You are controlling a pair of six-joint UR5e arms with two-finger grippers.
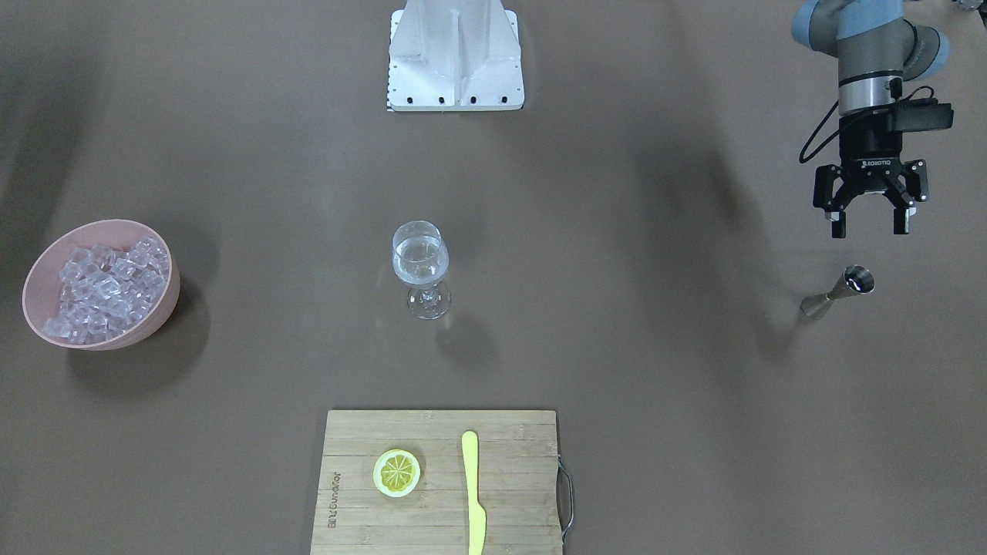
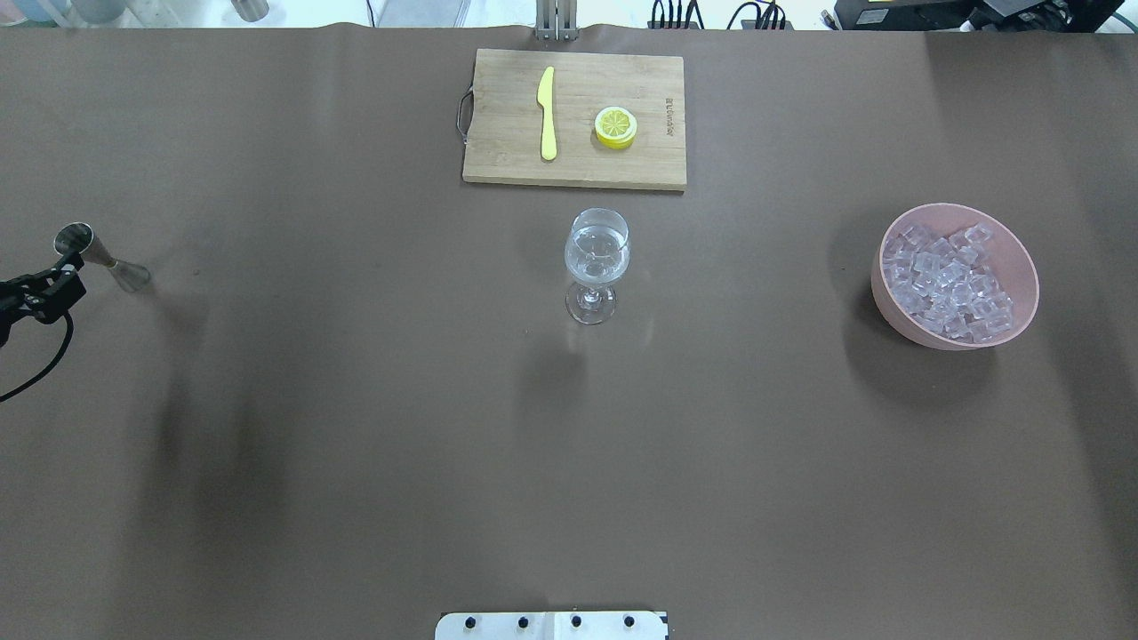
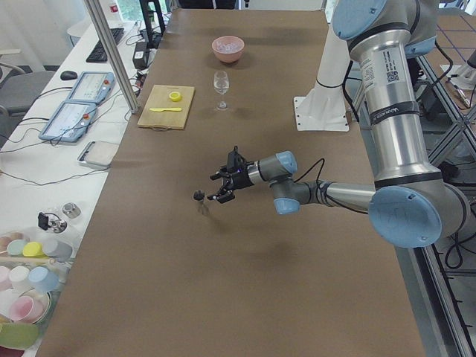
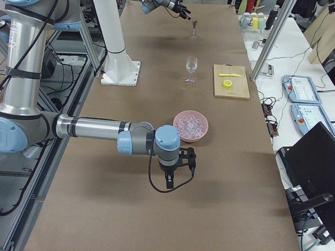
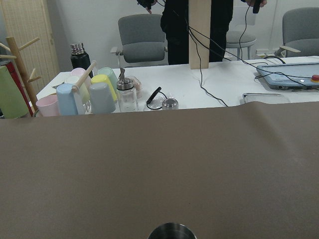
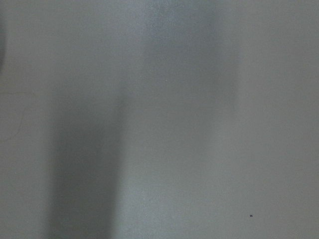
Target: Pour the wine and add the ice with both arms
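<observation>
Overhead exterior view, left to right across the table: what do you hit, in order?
jigger → yellow knife → wine glass → pink bowl of ice

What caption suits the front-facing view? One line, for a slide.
Open left gripper poised near a steel jigger; stemmed glass at centre; ice heaped in a pink bowl.

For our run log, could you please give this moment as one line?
left fingers: open, near upright steel double-cone jigger, not gripping | right fingers: state unclear | clear ice cubes: heaped in pink bowl
</observation>
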